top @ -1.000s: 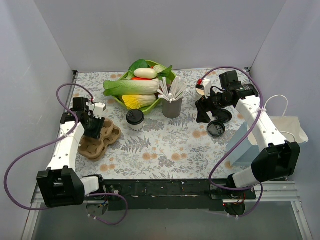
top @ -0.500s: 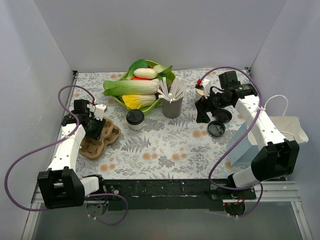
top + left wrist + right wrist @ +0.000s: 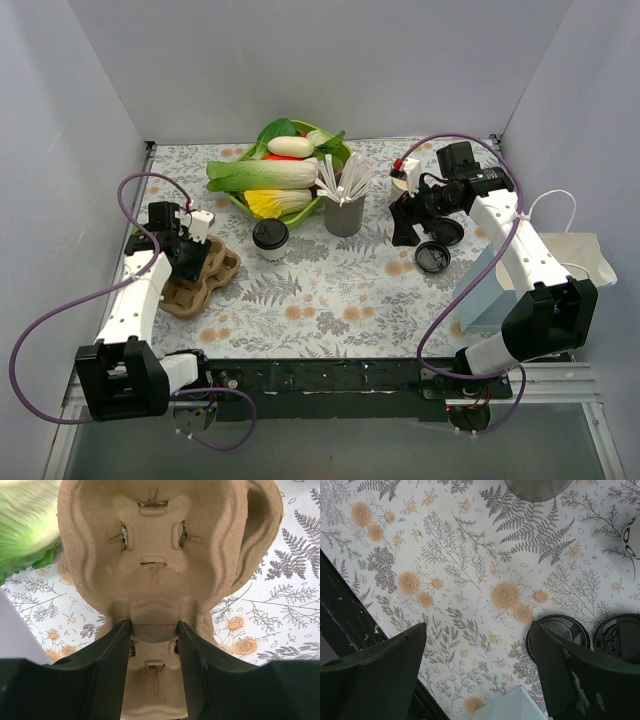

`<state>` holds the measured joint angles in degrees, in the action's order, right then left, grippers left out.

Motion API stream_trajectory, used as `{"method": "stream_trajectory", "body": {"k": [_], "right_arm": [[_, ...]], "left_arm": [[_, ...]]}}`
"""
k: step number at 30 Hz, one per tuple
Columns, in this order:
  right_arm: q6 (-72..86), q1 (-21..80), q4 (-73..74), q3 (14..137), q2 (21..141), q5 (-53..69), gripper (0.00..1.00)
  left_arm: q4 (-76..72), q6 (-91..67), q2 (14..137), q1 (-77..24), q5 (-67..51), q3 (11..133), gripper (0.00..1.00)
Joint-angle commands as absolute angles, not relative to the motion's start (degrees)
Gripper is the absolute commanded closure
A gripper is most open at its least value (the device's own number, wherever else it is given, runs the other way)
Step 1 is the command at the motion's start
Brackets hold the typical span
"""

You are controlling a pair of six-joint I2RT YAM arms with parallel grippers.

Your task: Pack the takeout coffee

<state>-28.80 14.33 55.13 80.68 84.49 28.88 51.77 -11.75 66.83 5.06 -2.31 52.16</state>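
Slightly shifted since the earlier frame, the left arm keeps its left hand (image 3: 152, 627) narrowly pinching the cardboard cup carrier (image 3: 155, 555) at its middle ridge, apparently touching both sides. Right hand (image 3: 477, 630) hangs wide open over the tabletop (image 3: 330, 290), near two black lids (image 3: 433, 258). Lidded coffee cup (image 3: 270, 240) stands just right of the carrier.

I'm working in a robot lab's test booth, not a real café. Plain pale wall panels (image 3: 320, 60) box the table in beyond the left gripper (image 3: 154, 630) and the right gripper (image 3: 477, 626). At the table's near edge, both arms are bolted to a black rail (image 3: 330, 378) and trail purple cables (image 3: 40, 340). The café is only staged: a flowered cloth (image 3: 470, 555) under the right gripper, a cardboard carrier (image 3: 155, 555) at the left gripper's fingers. Between the two hands are a heap of vegetables (image 3: 262, 175) and a metal cup of straws (image 3: 343, 215).
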Motion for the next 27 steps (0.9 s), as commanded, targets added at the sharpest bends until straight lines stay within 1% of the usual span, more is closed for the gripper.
{"method": "stream_trajectory", "body": {"k": [1, 2, 4, 5, 7, 8, 10, 11, 12, 13, 14, 15, 16, 17, 18, 19, 20, 22, 24, 26, 27], "right_arm": [[-29.27, 14.59, 54.23, 81.65, 84.2, 30.15, 0.07], [-29.27, 14.68, 54.32, 81.56, 84.11, 30.15, 0.07], [-29.27, 14.59, 54.32, 81.39, 84.03, 30.06, 0.07], [-29.27, 14.68, 54.32, 81.39, 83.94, 29.97, 0.07], [-29.27, 14.59, 54.23, 81.12, 83.85, 29.97, 0.07], [-29.27, 14.59, 54.23, 81.04, 83.85, 30.06, 0.07], [-29.27, 14.76, 54.23, 80.95, 83.93, 30.06, 0.07], [-29.27, 14.68, 54.32, 80.95, 83.94, 30.06, 0.07], [-29.27, 14.59, 54.23, 81.03, 84.02, 30.15, 0.07], [-29.27, 14.68, 54.23, 81.3, 84.28, 30.23, 0.07], [-29.27, 14.59, 54.23, 81.39, 84.29, 30.15, 0.07], [-29.35, 14.68, 54.23, 81.56, 84.46, 30.06, 0.07], [-29.27, 14.68, 54.32, 81.82, 84.38, 30.06, 0.07], [-29.27, 14.59, 54.32, 81.83, 84.38, 29.8, 0.07], [-29.35, 14.68, 54.23, 81.74, 84.29, 29.71, 0.07], [-29.36, 14.68, 54.32, 81.65, 84.2, 29.88, 0.07], [-29.44, 14.59, 54.32, 81.22, 84.2, 29.97, 0.07], [-29.53, 14.59, 54.23, 81.04, 84.02, 29.79, 0.07], [-29.53, 14.68, 54.32, 80.86, 83.94, 29.44, 0.07], [-29.53, 14.68, 54.32, 80.68, 83.85, 29.62, 0.07], [-29.44, 14.59, 54.23, 80.51, 83.76, 29.62, 0.07]], "left_arm": [[55.02, -11.69, 66.27, 5.1, -1.05, 51.15, 0.65], [55.45, -11.78, 66.18, 5.1, -1.05, 51.94, 0.7], [56.16, -12.04, 66.79, 5.1, -0.71, 53.26, 0.76], [57.82, -12.3, 67.14, 5.1, -0.79, 55.44, 0.82], [60.89, -13.0, 68.46, 5.1, -0.7, 58.17, 0.85], [62.04, -14.66, 70.03, 5.01, -0.7, 61.75, 0.86], [66.15, -17.21, 71.97, 5.18, -3.5, 66.59, 0.85], [67.75, -18.36, 74.07, 5.19, -9.95, 69.14, 0.84], [68.37, -18.98, 74.27, 5.27, -12.02, 71.69, 0.82], [65.51, -18.81, 73.92, 4.84, -10.74, 70.85, 0.83], [63.22, -18.03, 72.87, 3.96, -4.63, 69.36, 0.85], [61.02, -14.54, 70.25, 2.91, -1.87, 65.69, 0.87], [58.21, -15.2, 69.53, 3.34, -0.8, 65.22, 0.88], [58.62, -17.55, 69.7, 5.17, -1.84, 66.09, 0.89], [61.32, -17.66, 72.57, 7.97, -11.33, 67.57, 0.89], [65.26, -16.71, 73.47, 8.69, -12.21, 67.24, 0.84], [65.39, -16.26, 73.65, 7.66, -12.04, 66.19, 0.82], [63.29, -18.44, 71.99, 8.17, -15.19, 66.44, 0.82], [62.93, -17.06, 71.63, 7.91, -16.25, 67.23, 0.82], [59.44, -24.48, 70.23, 8.6, -18.01, 72.47, 0.82], [58.11, -25.74, 69.96, 9.92, -20.28, 72.94, 0.81]]}}
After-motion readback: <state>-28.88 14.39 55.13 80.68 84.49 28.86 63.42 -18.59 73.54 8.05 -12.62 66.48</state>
